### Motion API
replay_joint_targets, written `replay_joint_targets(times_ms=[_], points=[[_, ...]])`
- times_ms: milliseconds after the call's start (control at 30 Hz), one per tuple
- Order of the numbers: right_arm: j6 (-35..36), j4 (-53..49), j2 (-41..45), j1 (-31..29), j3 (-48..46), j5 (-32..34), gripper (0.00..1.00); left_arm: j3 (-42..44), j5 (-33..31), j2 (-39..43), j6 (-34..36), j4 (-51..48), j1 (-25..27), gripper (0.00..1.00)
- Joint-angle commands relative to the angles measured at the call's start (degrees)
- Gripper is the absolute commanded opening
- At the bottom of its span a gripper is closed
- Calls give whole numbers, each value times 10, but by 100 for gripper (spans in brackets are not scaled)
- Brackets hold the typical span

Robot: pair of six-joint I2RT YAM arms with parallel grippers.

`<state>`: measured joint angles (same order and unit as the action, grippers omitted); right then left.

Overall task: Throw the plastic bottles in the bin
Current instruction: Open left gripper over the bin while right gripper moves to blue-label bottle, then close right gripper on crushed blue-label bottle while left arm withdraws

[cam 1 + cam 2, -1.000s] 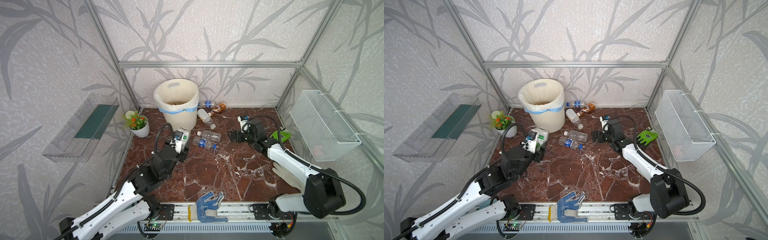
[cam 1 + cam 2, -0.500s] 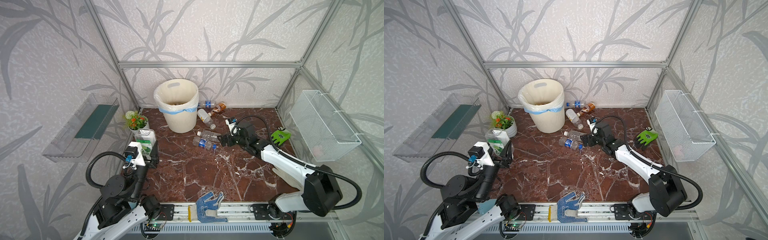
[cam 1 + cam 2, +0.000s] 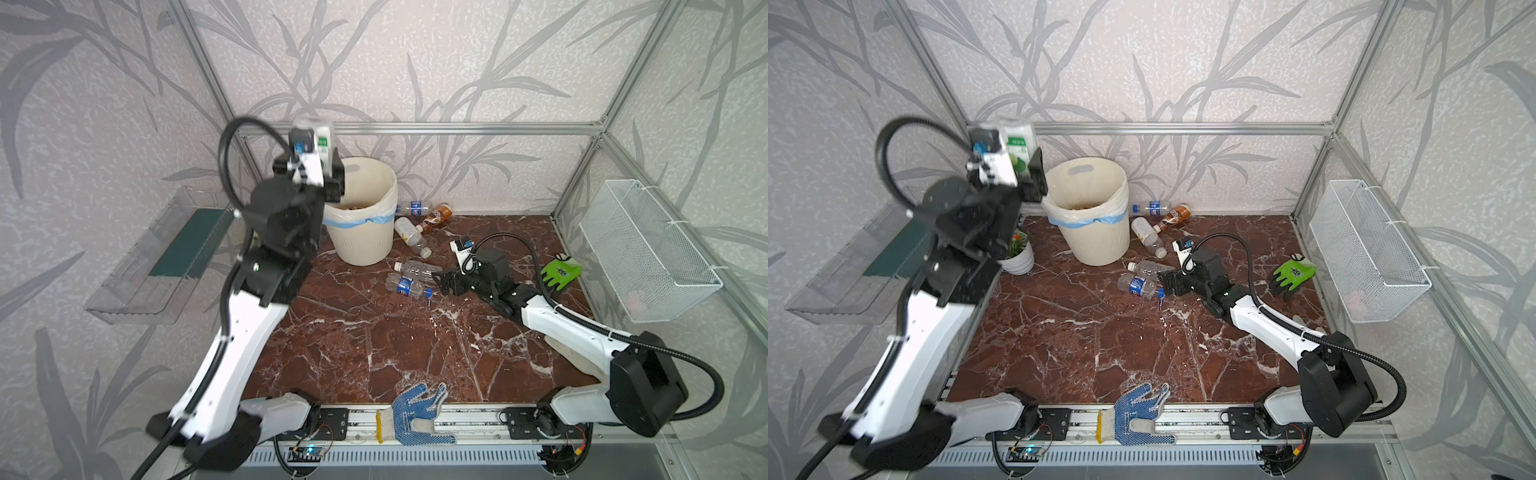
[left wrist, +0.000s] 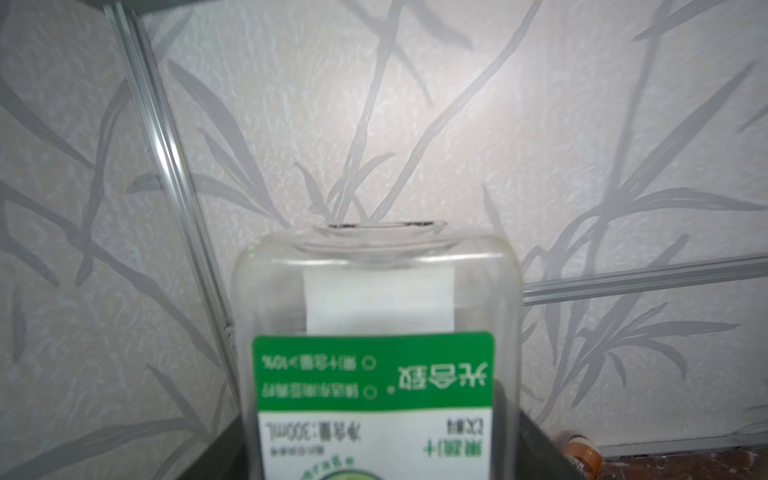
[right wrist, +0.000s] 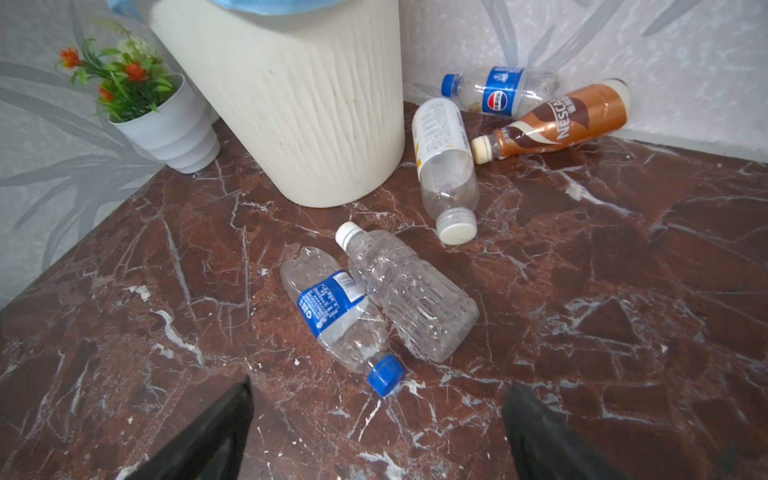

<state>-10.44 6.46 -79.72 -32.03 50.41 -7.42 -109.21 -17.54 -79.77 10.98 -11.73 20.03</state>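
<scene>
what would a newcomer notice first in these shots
The left gripper hangs high beside the cream bin, with a green-labelled bottle between its jaws. Next come the empty bottles littering the marble tabletop beside the bin, with the open right gripper just short of two.

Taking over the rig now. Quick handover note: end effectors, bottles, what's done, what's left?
Left end effector: raised near the bin rim, green-label bottle between its jaws; grip unclear.
Right end effector: open, empty, low by the crushed blue-label bottle and clear bottle.
Also on the tabletop by the bin: white-label bottle, Pepsi bottle, brown Nescafe bottle.
Done: cannot tell, bin contents unclear.
Left: bin the green-label bottle, then the five tabletop bottles.
</scene>
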Motion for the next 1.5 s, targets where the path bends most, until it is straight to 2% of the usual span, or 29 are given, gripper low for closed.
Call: replay_joint_targets(times_ms=[0, 67, 100, 167, 233, 300, 367, 433, 533, 600, 700, 800, 867, 1000, 1167, 1467], points=[[-24, 51, 5, -9, -14, -22, 94, -268, 121, -197, -89, -228, -52, 99], [-30, 60, 12, -17, -28, -21, 94, -492, 181, -315, -85, -401, -49, 99], [-32, 64, 16, -21, -38, -15, 94, -579, 196, -359, -84, -457, -44, 99], [-42, 77, 16, -22, -54, -11, 94, -686, 194, -409, -73, -525, -35, 99], [-44, 80, 9, -23, -58, -18, 94, -706, 186, -413, -65, -549, -32, 99], [-39, 75, -2, -23, -53, -19, 94, -655, 185, -377, -59, -548, -32, 99], [-34, 77, -10, -23, -48, -20, 94, -548, 181, -314, -51, -516, -31, 99], [-15, 63, -23, -23, -31, -23, 94, -365, 174, -216, -36, -426, -31, 99], [35, 22, -48, -23, 8, -43, 94, -28, 139, -33, -22, -198, -32, 99], [72, -25, -68, -24, 45, -63, 94, 109, 132, 51, -18, -121, -36, 99], [137, -97, -96, -35, 94, -70, 93, 227, 120, 140, -21, -101, -38, 99], [190, -151, -122, -51, 137, -37, 92, 337, 109, 205, -34, -90, -39, 99], [217, -171, -139, -63, 161, -12, 92, 398, 122, 233, -32, -84, -39, 99], [277, -227, -206, -99, 233, 49, 90, 468, 104, 268, -63, -103, -39, 99], [318, -262, -286, -132, 310, 111, 88, 559, 109, 309, -79, -54, -40, 99], [335, -319, -406, -143, 427, 188, 86, 568, 119, 293, -83, -65, -40, 98]])
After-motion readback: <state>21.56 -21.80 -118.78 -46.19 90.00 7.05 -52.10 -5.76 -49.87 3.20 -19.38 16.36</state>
